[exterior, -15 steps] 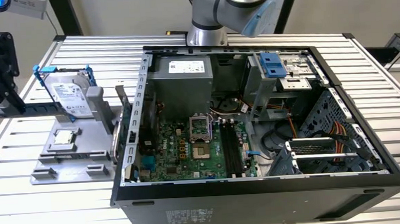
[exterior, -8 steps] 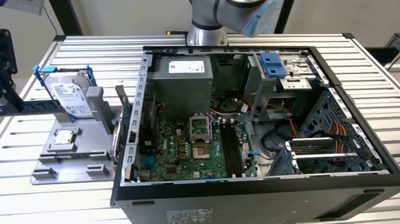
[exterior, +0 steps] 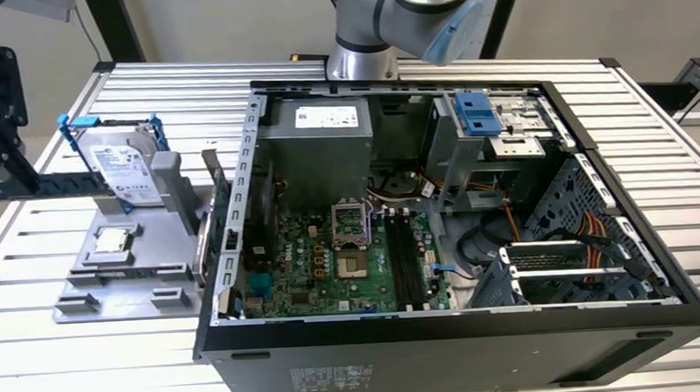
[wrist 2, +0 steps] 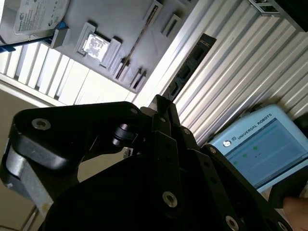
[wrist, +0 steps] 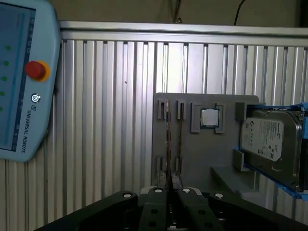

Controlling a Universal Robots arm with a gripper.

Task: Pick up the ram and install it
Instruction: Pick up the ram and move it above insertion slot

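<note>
Your gripper (wrist: 168,181) hangs above the grey tray (wrist: 202,154) on the ribbed metal table (wrist: 110,96). In both wrist views its two fingers are drawn together to a point (wrist 2: 161,103) with the ram held between them.

The ram (wrist: 167,130) hangs on edge from the fingertips and reads as a thin line (wrist 2: 139,41) in the first wrist view. Its slots sit beside the small square chip (wrist: 209,117), and the hard drive (wrist: 269,139) in its blue frame lies beyond that. The ram is gripped and well clear of the tray, so the pick-up appears done.

In the first wrist view the ram's line runs straight toward the fingertips, so the fingers are already closed across the thin board, which is the right way round. Hold that heading. With the fingers together as they are, the tips would land on the top edge, so spread them wide enough to straddle the board. It is already out of the slots, so carry it to the computer case next.

A second pair of slots sits just beside the ram's. It cannot be told whether they hold anything.

In the exterior view, the black memory slots (exterior: 404,265) lie open in the computer case (exterior: 453,327).
</note>
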